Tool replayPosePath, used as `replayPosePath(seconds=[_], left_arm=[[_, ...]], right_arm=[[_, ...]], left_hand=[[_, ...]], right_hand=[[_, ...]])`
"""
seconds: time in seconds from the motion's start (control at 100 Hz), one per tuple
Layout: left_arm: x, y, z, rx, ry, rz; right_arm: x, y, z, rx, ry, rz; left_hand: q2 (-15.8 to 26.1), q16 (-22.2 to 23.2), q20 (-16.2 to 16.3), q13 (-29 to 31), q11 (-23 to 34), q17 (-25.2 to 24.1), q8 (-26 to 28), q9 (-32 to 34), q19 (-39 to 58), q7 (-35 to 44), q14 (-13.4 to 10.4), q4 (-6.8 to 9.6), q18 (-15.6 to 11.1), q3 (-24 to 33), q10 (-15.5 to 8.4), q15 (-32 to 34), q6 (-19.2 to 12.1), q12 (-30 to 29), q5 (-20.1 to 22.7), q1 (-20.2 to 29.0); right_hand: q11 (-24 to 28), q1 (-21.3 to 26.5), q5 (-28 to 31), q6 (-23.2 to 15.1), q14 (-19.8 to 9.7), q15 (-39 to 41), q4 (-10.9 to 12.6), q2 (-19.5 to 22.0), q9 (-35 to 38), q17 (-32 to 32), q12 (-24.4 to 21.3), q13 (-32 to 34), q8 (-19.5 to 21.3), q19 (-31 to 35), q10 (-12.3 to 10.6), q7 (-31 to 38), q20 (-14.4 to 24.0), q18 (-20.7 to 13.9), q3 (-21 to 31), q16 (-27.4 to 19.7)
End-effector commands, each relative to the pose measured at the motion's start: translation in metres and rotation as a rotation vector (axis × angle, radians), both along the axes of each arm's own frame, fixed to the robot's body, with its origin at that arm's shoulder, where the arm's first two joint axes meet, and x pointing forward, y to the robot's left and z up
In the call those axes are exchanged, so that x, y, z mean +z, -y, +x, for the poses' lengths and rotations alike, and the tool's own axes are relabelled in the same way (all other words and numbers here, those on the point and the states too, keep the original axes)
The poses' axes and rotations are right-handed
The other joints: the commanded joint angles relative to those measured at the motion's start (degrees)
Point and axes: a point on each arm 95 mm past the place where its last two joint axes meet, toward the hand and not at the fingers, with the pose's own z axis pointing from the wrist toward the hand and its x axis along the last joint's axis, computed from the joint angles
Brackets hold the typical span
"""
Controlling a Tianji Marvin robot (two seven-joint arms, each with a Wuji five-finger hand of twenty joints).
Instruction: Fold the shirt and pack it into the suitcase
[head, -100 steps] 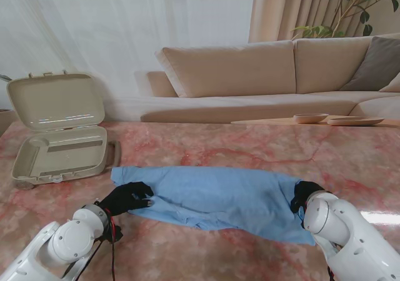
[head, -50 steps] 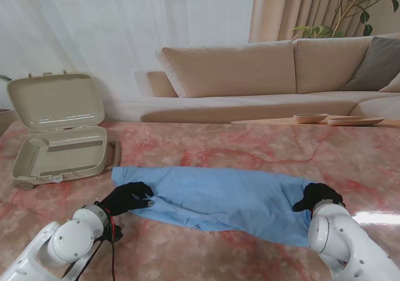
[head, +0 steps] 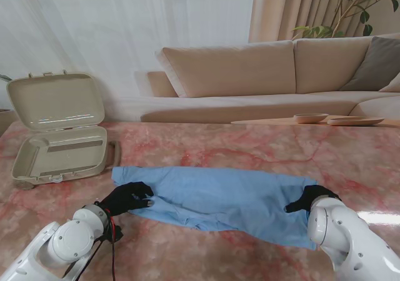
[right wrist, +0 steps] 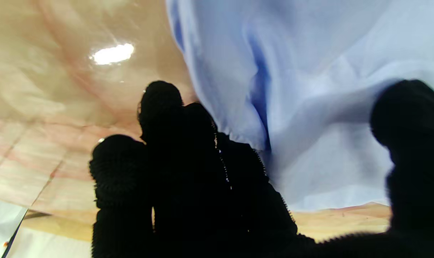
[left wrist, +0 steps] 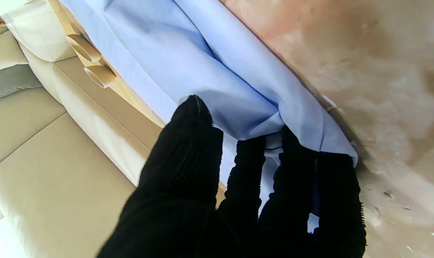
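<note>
Light blue shirt (head: 219,197) spread wide on table, wrinkled; left hand (head: 128,197) pinches left edge; right hand (head: 310,198) fingers spread, touching right edge.

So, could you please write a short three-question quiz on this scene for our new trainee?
1. True or false: the beige hard-shell suitcase stands open, with nothing packed in it.
2. Which hand has cloth of the light blue shirt pinched in its fingers? A) left hand B) neither hand
3. Fill in: the suitcase sits on the pink marble table to the robot's ____ of the shirt.

Key
1. True.
2. A: the left hand grips the shirt's edge; the right hand is at the other end, thumb and fingers apart.
3. Left.
</note>
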Motion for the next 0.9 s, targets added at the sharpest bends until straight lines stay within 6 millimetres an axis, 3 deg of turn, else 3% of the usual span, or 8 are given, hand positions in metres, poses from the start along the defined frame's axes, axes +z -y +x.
replayPosePath(seconds=[0.0, 0.17, 0.28, 0.47, 0.57, 0.72, 0.8, 0.89], left_arm=[[-0.007, 0.001, -0.005, 0.001, -0.022, 0.002], [-0.008, 0.001, -0.004, 0.0, -0.022, 0.003], [-0.008, 0.001, -0.004, 0.0, -0.021, 0.004], [-0.008, 0.001, -0.004, 0.003, -0.021, -0.001], [-0.009, 0.001, -0.004, 0.005, -0.021, -0.001], [-0.009, 0.0, -0.005, 0.008, -0.021, -0.002], [-0.009, 0.0, -0.004, 0.009, -0.019, -0.003], [-0.009, 0.0, -0.004, 0.011, -0.016, -0.005]], right_arm=[[-0.024, 0.0, -0.013, -0.023, -0.091, 0.04], [-0.025, -0.003, -0.012, -0.065, -0.129, 0.13], [-0.024, -0.003, -0.01, -0.062, -0.153, 0.143], [-0.023, -0.003, -0.004, -0.062, -0.2, 0.191], [-0.023, -0.001, -0.001, -0.067, -0.21, 0.229], [-0.024, 0.004, 0.005, -0.092, -0.162, 0.295], [-0.023, 0.006, 0.007, -0.117, -0.138, 0.341], [-0.021, 0.007, 0.009, -0.137, -0.096, 0.37]], left_hand=[[0.4, 0.1, -0.4, -0.7, 0.4, 0.2, -0.4, 0.7, 0.9, 0.9, 1.4, 0.8, 1.8, -1.1, 0.4, 1.2, 0.8, 0.9, 0.9, 2.4], [0.2, 0.1, -0.4, -0.7, 0.4, 0.2, -0.3, 0.8, 0.9, 1.1, 1.3, 0.83, 1.9, -1.1, 0.4, 1.2, 0.8, 1.0, 1.0, 2.6], [0.1, 0.1, -0.4, -0.7, 0.3, 0.1, -0.2, 0.8, 0.8, 1.2, 1.2, 0.83, 1.8, -1.0, 0.3, 1.2, 0.7, 1.1, 1.1, 2.7], [0.0, 0.0, -0.4, -0.7, 0.2, 0.1, -0.3, 0.8, 0.8, 1.3, 1.3, 0.81, 1.9, -1.0, 0.3, 1.1, 0.7, 1.1, 1.1, 2.7], [0.0, 0.0, -0.4, -0.7, 0.2, 0.0, -0.3, 0.8, 0.7, 1.4, 1.2, 0.79, 1.9, -1.0, 0.3, 1.0, 0.7, 1.1, 1.1, 2.6], [0.1, 0.0, -0.5, -0.7, 0.2, -0.1, -0.3, 0.8, 0.6, 1.4, 1.2, 0.78, 2.0, -1.0, 0.2, 1.0, 0.7, 1.1, 1.1, 2.5], [0.0, 0.0, -0.5, -0.7, 0.2, 0.0, -0.3, 0.8, 0.6, 1.5, 1.2, 0.78, 2.0, -1.0, 0.3, 1.0, 0.6, 1.1, 1.1, 2.5], [0.1, 0.0, -0.5, -0.6, 0.2, 0.0, -0.4, 0.8, 0.6, 1.5, 1.2, 0.77, 2.0, -1.0, 0.2, 1.0, 0.6, 1.1, 1.1, 2.5]], right_hand=[[1.3, 4.3, 0.1, -9.6, -0.3, 1.7, 2.0, -3.5, -1.7, -1.2, 0.4, -1.2, -5.3, -0.3, -0.7, -9.3, 1.9, -1.4, -0.7, 0.6], [2.5, 16.0, 2.6, -11.1, -0.9, 2.5, 4.2, -5.7, -3.3, -3.3, 1.8, -2.8, -1.1, -0.7, -0.8, -2.8, 2.9, -2.1, -0.9, 1.3], [2.0, 19.0, 0.6, -12.3, -0.5, 1.2, -0.9, -11.0, -4.9, -6.0, 2.0, -5.6, -8.2, -2.5, -0.7, 7.5, 4.3, -2.1, 9.9, 2.1], [1.4, 23.4, 0.2, -14.5, 0.5, -1.3, -2.1, -8.8, -4.9, -8.8, 1.9, -8.2, -10.5, -4.2, -0.3, 19.3, 5.8, -1.1, 10.4, 2.3], [-1.9, 24.0, 0.5, -13.8, 1.2, -5.4, 0.0, -9.3, 1.8, -7.6, -1.6, -6.1, -9.2, -4.8, -1.2, 21.6, 5.8, -0.6, 12.8, -0.1], [-1.3, 25.3, 4.1, -13.4, -0.5, -5.8, 4.4, -16.0, 14.1, 2.7, -3.1, 4.9, -7.6, -3.7, -1.9, 26.1, 2.8, -0.6, 21.6, -3.0], [0.9, 27.2, 5.5, -13.3, -1.5, -3.1, 9.1, -17.9, 18.7, 9.7, -3.1, 10.9, -8.0, -1.0, -2.0, 28.1, -1.0, -1.2, 23.1, -4.1], [3.4, 28.2, 6.5, -12.8, -2.3, 0.0, 12.4, -20.0, 20.9, 15.1, -2.0, 14.3, -8.2, 0.4, -2.1, 29.6, -2.7, -2.2, 25.7, -3.4]])
